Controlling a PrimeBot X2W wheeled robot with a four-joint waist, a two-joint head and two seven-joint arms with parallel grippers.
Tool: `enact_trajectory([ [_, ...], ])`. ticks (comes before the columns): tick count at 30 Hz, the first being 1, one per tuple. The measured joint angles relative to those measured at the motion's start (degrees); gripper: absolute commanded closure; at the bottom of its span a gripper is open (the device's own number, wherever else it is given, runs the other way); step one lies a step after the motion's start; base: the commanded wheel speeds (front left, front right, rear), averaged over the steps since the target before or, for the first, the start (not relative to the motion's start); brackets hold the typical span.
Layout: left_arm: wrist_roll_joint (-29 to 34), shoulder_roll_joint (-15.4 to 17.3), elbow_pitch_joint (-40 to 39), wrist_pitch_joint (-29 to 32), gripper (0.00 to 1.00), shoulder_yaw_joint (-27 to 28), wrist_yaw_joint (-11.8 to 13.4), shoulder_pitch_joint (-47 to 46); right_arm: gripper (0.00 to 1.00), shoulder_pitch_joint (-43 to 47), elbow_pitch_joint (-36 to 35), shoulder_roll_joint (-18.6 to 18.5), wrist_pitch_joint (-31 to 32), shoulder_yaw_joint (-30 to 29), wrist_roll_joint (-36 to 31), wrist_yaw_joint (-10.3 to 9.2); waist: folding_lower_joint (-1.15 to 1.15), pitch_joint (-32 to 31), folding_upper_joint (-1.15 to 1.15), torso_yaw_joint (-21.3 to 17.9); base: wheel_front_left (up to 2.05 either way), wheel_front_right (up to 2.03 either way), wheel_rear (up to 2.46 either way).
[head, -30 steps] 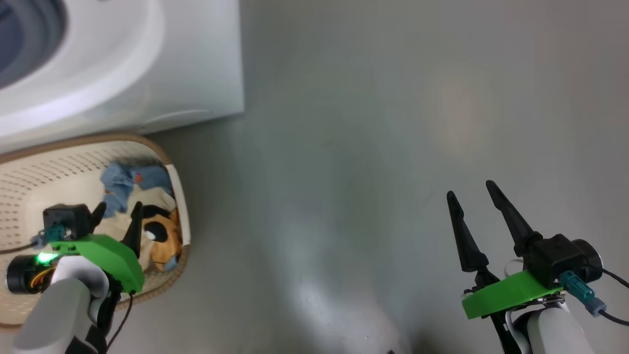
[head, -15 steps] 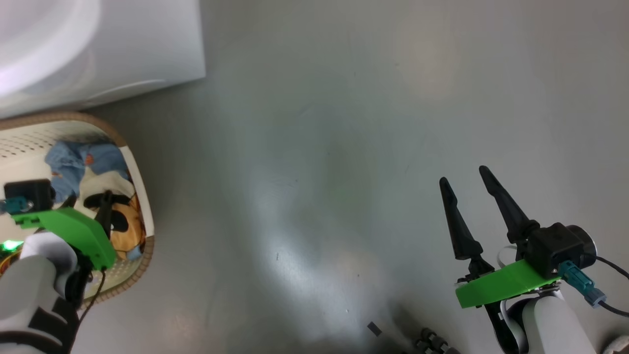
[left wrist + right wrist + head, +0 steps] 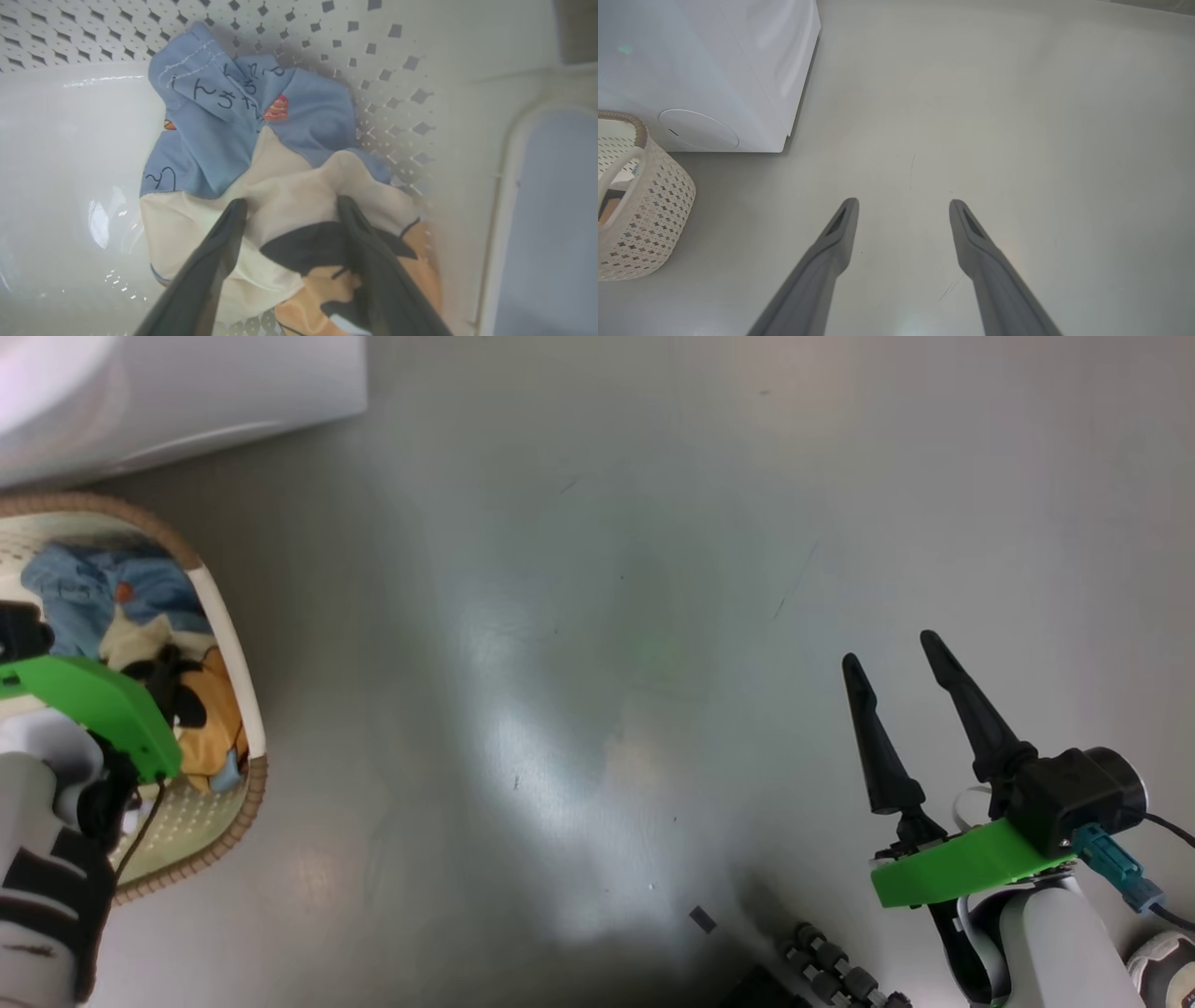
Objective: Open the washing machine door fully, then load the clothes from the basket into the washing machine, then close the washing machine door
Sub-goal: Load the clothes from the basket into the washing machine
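The cream perforated basket (image 3: 227,625) stands on the floor by the white washing machine (image 3: 187,383), and both also show in the right wrist view, basket (image 3: 649,210) and washing machine (image 3: 714,70). The clothes (image 3: 79,583) lie inside it: a light blue piece (image 3: 219,121) over a cream and orange piece (image 3: 285,186). My left gripper (image 3: 290,203) is down in the basket, open, with its fingertips (image 3: 236,210) against the cream fabric and a fold between them. My right gripper (image 3: 890,650) hangs open over bare floor, far to the right. The washing machine door is out of view.
Smooth grey floor (image 3: 597,616) stretches between the basket and my right arm. Dark parts of my base (image 3: 822,971) show at the bottom edge. A round cover (image 3: 698,129) sits low on the washer's front.
The head camera has turned, sliding the basket and washer toward the left edge. My left gripper's fingers have sunk lower among the clothes. The right gripper has moved a little lower.
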Motion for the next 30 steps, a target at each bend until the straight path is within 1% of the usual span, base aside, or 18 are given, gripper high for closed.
enact_trajectory([
  [3, -1.26, -0.56, 0.97, 1.10, 0.00, -0.44, 0.00, -1.46, 0.00, 0.05, -0.41, 0.00, 0.00, -0.42, -0.70, 0.00, 0.00, 0.98, 0.00, 0.49, 0.00, 0.00, 0.00],
  [9, -1.25, -1.27, 2.44, 2.02, 0.00, -2.16, 0.00, -3.66, 0.00, 0.34, -1.68, 0.01, 0.00, -0.77, -1.09, 0.00, 0.00, 2.53, 0.00, 1.48, 0.00, 0.00, 0.00],
  [14, -1.26, -1.94, 3.44, 3.35, 0.00, -2.47, 0.00, -4.19, 0.00, 0.91, -2.22, 0.02, 0.00, -1.00, -1.10, 0.00, 0.00, 3.31, 0.00, 1.95, 0.00, 0.00, 0.00],
  [15, -1.27, -2.10, 3.60, 3.74, 0.04, -2.49, 0.00, -4.19, 0.00, 0.94, -2.23, 0.02, 0.00, -1.00, -1.10, 0.00, 0.00, 3.37, 0.00, 2.01, 0.00, 0.00, 0.00],
  [16, -1.26, -2.23, 3.69, 3.96, 0.49, -2.58, 0.01, -4.20, 0.00, 0.94, -2.32, 0.02, 0.00, -1.00, -1.10, 0.00, 0.00, 3.41, 0.00, 2.05, 0.00, 0.00, 0.00],
  [17, -1.26, -2.32, 3.75, 3.94, 1.00, -2.71, 0.01, -4.21, 0.00, 0.94, -2.41, 0.02, 0.00, -1.00, -1.10, 0.00, 0.00, 3.43, 0.00, 2.07, 0.00, 0.00, 0.00],
  [30, -1.72, -1.99, 4.31, 3.33, 1.00, -3.07, 0.01, -4.15, 0.00, 0.85, -2.09, 0.02, 0.00, -0.83, -1.02, 0.00, 0.00, 2.58, 0.00, 1.89, 0.00, 0.00, 0.00],
])
